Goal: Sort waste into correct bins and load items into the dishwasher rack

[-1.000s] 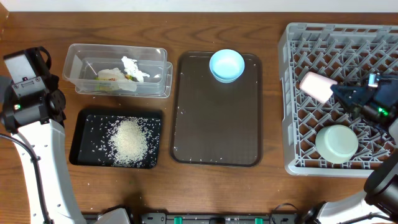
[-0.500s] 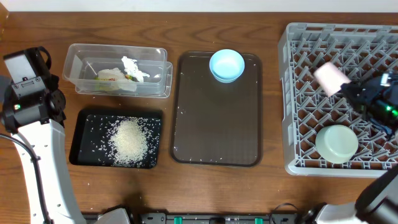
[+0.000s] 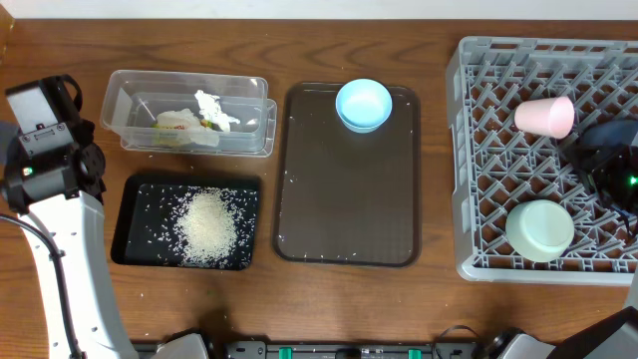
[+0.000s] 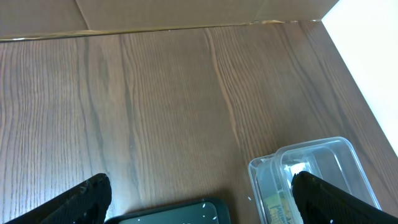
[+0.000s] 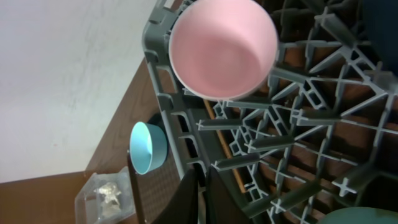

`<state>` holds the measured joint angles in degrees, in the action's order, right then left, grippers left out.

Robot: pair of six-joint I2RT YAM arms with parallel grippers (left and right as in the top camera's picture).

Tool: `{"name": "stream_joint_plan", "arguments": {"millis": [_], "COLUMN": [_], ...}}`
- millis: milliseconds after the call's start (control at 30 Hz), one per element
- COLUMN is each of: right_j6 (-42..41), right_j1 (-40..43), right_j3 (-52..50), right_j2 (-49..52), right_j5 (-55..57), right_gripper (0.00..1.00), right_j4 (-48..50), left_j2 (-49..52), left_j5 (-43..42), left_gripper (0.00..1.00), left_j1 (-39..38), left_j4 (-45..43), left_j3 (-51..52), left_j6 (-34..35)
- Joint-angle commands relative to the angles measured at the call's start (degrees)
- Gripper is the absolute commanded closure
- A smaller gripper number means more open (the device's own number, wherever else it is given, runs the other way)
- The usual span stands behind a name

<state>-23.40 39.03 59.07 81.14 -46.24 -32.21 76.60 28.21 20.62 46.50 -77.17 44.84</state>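
Your right end effector (image 5: 200, 188) is pinched shut, empty, beside the pink cup (image 3: 544, 116) lying in the dishwasher rack (image 3: 477, 199)'s far half, while your left end effector (image 4: 202, 200) gapes wide, empty.

Dark-brown serving tray (image 3: 349, 199) on a wooden bench (image 3: 349, 40)
The serving tray lies flat near the bench's middle; a cardboard panel (image 4: 155, 12) stands along one bench edge.

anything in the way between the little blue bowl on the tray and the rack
Nothing visible. Only bare tray and a strip of table lie between the pale-blue bowl and the rack; the pink cup and mint-green bowl sit farther right inside it.
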Motion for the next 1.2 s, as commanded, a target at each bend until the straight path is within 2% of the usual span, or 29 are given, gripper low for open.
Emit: {"name": "stream_joint_plan", "arguments": {"millis": [0,100,200,400,567,867,967,1100,1167], "right_j6": [1.64,5.11,5.66,5.01,6.67,10.88,11.37,14.32,14.32], "right_j1": [-0.50,-2.47,-5.42,-13.33,-16.63,-17.09,-17.16,-17.68,-18.29], "right_j3": [-0.17,-0.17,-0.17,-0.04,0.15,0.15,0.15,0.15,0.15], "right_j2": [-0.39,-0.42,-0.42,-0.35,0.26,6.34,8.83,10.71,10.71], "right_j5": [0.79,0.85,3.76,23.80,31.93,35.06,34.42,28.13,28.15], "right_gripper": [0.91,0.78,0.70,0.49,0.38,0.40,0.43,0.47,0.52], "right_j4": [0.48,2.97,6.84,13.92,16.98,18.84,20.70,22.56,22.51], "left_j2": [0.13,0.13,0.13,0.13,0.13,0.13,0.13,0.13,0.13], "left_j5": [0.09,0.09,0.09,0.09,0.09,0.09,0.09,0.09,0.09], "left_gripper": [0.05,0.05,0.05,0.05,0.05,0.05,0.05,0.05,0.05], "left_j1": [0.26,0.26,0.26,0.26,0.26,0.26,0.26,0.26,0.26], "left_j4": [0.20,0.20,0.20,0.20,0.20,0.20,0.20,0.20,0.20], "left_j3": [-0.20,-0.20,-0.20,-0.20,-0.20,-0.20,-0.20,-0.20,-0.20], "left_j6": [0.26,0.26,0.24,0.26,0.26,0.24,0.24,0.26,0.24]}}
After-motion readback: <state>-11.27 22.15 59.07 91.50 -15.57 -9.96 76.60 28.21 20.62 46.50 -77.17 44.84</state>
